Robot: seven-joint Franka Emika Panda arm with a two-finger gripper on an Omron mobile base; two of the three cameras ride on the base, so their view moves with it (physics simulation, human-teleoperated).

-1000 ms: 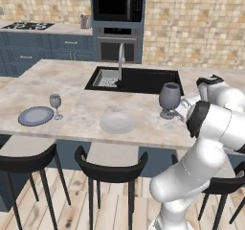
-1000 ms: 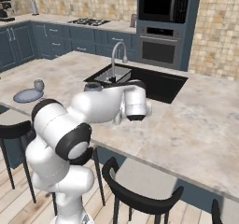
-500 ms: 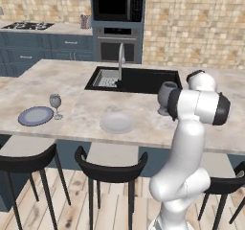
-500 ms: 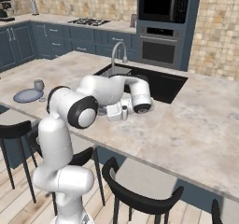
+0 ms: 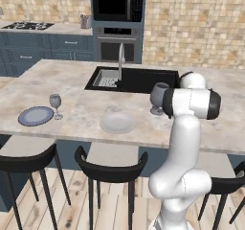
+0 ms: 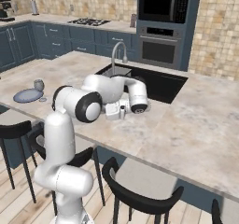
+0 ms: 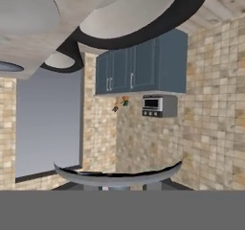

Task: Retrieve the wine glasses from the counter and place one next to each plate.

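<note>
You are looking at the dark grey goblet (image 5: 159, 97) — opaque, wide-bowled, upright — standing on the island top (image 5: 81, 110) just right of the pale plate (image 5: 117, 122), with the arm's wrist crowding its right side. The clear glass (image 5: 55, 101) is standing beside the blue-grey plate (image 5: 35, 115) at the left end. The gripper is sitting behind the arm's wrist, so whether the jaws are gripping the goblet cannot be told. In the hand view, a dark curved rim (image 7: 119, 176) is showing low down.
</note>
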